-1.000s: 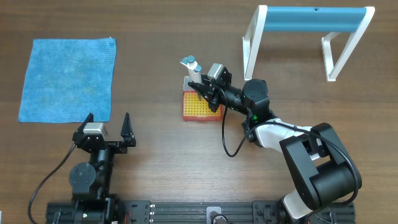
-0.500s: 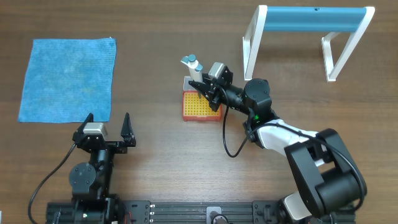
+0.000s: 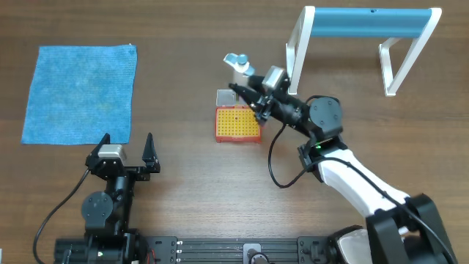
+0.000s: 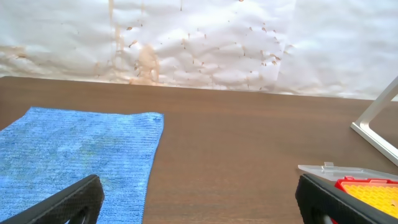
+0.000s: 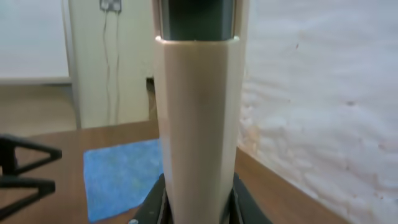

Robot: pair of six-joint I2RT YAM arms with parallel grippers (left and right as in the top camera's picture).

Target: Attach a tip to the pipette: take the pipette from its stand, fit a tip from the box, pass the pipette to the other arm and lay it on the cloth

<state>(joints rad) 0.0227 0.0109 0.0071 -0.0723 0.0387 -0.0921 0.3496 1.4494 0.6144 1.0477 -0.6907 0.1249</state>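
Observation:
My right gripper (image 3: 253,94) is shut on the white pipette (image 3: 237,64) and holds it raised, showing just beyond the orange tip box (image 3: 238,125). The pipette's grey-blue head points away from the arm's base. In the right wrist view its pale body (image 5: 196,118) stands upright between my fingers. Its lower end is hidden by the gripper. The blue cloth (image 3: 80,94) lies flat at the far left. My left gripper (image 3: 124,149) rests open near its base, just in front of the cloth's near edge. The left wrist view takes in the cloth (image 4: 74,155) and the tip box (image 4: 367,194).
The white and blue pipette stand (image 3: 359,33) is at the back right, with one leg (image 4: 376,121) in the left wrist view. A black cable (image 3: 275,165) loops under the right arm. Bare wood lies between the cloth and the tip box.
The right arm has lifted the pipette off the tip box, mostly straight up. The left arm has stayed still.

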